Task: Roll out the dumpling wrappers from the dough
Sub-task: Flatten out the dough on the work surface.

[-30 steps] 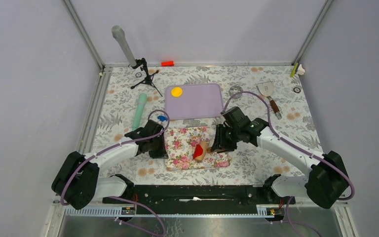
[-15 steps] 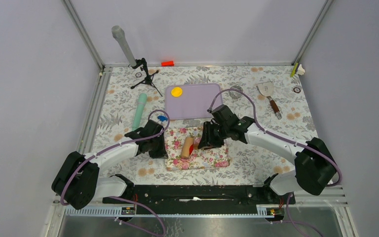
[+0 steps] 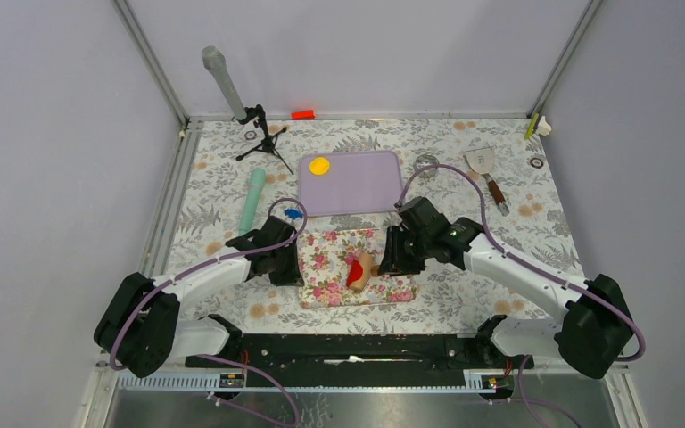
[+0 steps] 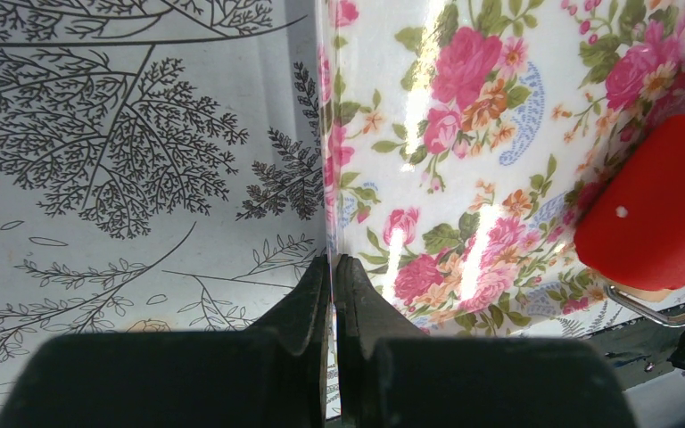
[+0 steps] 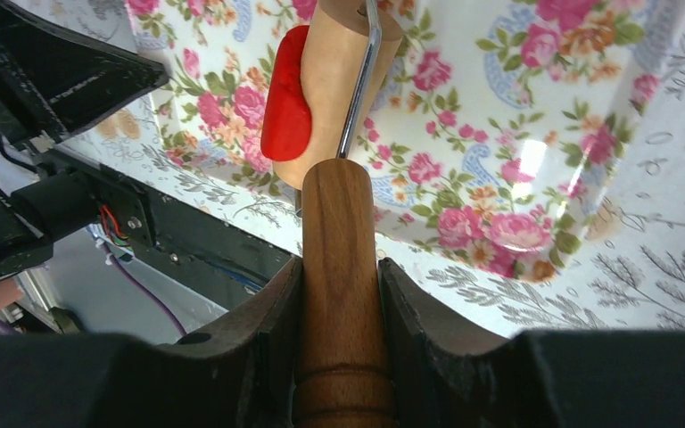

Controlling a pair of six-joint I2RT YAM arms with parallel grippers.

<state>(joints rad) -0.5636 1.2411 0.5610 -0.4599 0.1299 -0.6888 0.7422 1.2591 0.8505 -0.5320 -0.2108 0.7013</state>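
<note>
The red dough point(image 3: 355, 272) is stuck to the left side of a wooden roller point(image 3: 365, 266), over the floral mat. In the right wrist view the dough point(image 5: 285, 107) clings to the roller's barrel point(image 5: 339, 80). My right gripper point(image 5: 341, 267) is shut on the roller's dark wooden handle. My left gripper point(image 4: 332, 263) is shut on the mat's left edge; the dough point(image 4: 660, 218) shows at the right of that view. A yellow wrapper disc point(image 3: 319, 165) lies on the purple board point(image 3: 361, 187). No red disc shows.
A green tube point(image 3: 252, 201) lies left of the board. A small tripod point(image 3: 263, 138) with a grey cylinder stands at the back left. A spatula point(image 3: 486, 169) lies at the back right. A red-orange block point(image 3: 302, 114) sits at the back edge.
My right gripper pushed the roller left across the mat, then drew it back right. The left gripper has stayed on the mat's edge.
</note>
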